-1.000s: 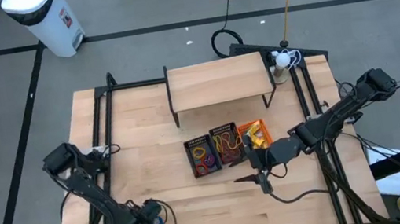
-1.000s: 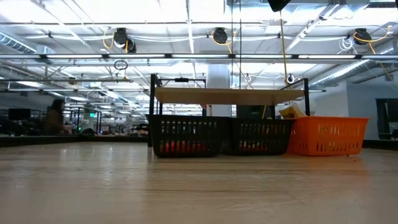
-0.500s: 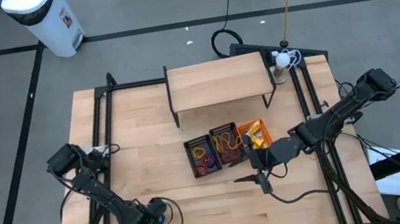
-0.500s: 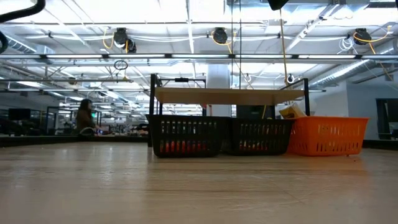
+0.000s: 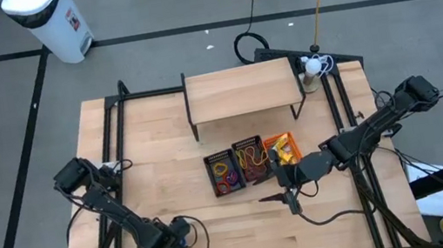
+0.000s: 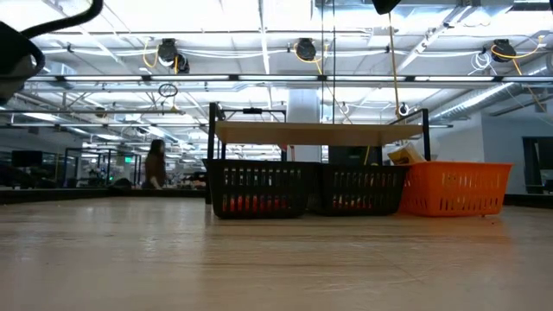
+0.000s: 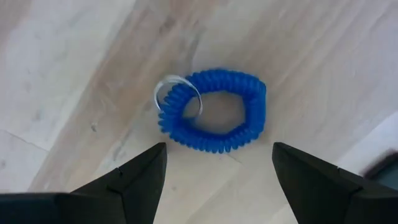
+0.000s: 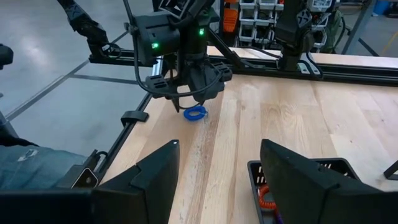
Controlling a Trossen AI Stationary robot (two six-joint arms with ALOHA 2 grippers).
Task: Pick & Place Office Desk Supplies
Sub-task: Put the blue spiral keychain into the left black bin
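Baskets beyond blue coil

Probably lab: ceiling cable trays, workstations.

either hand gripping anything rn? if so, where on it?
Nothing held. The left hand is open above the blue coil ring lying on the table. The right hand is open too, empty.

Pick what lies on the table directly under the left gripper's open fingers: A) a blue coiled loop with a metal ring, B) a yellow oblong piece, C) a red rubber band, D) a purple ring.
A: the left wrist view shows a blue coiled loop with a metal ring lying on the wood between the left gripper's spread fingers.
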